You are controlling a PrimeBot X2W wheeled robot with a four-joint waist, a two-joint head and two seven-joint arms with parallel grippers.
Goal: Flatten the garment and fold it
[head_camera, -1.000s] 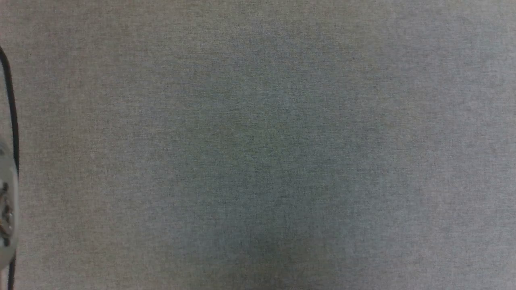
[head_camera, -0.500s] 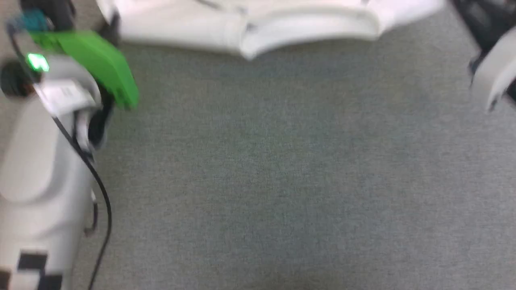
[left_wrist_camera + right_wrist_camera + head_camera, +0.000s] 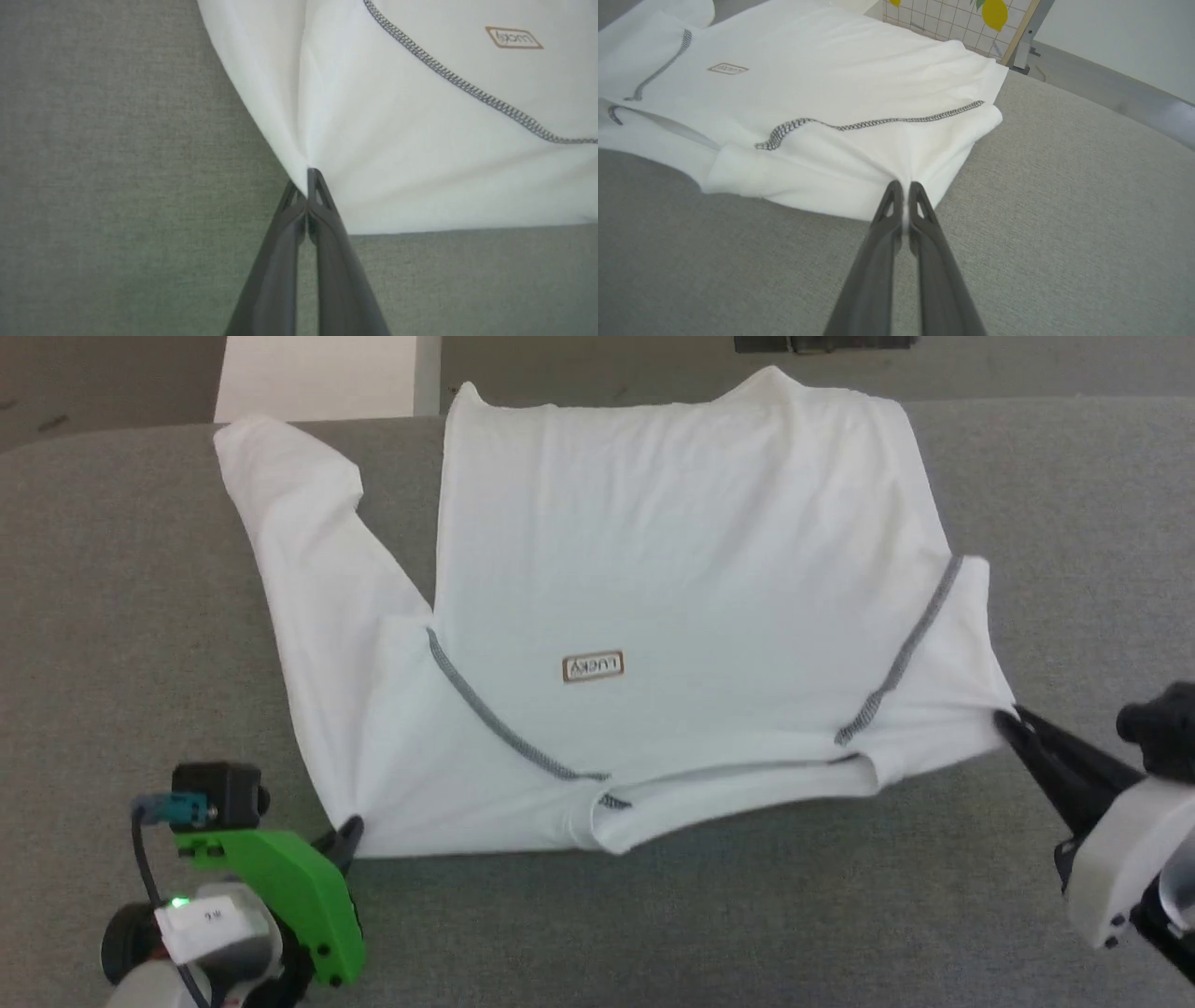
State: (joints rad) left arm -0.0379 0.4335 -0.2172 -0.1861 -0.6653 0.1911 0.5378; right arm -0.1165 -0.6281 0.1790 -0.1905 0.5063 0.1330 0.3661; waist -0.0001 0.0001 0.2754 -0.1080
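Head view: white garment (image 3: 672, 569) lies spread on grey table (image 3: 653, 924). Left claw (image 3: 348, 829) is clenched on its near-left corner, and right claw (image 3: 1005, 719) is clenched on its right shoulder edge.

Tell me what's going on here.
A two-armed robot is working on a white shirt spread on a grey cloth surface. Its left claw is shut on the shirt's near left corner, and its right claw is shut on the near right shoulder edge. The shirt lies mostly flat, collar toward the robot.
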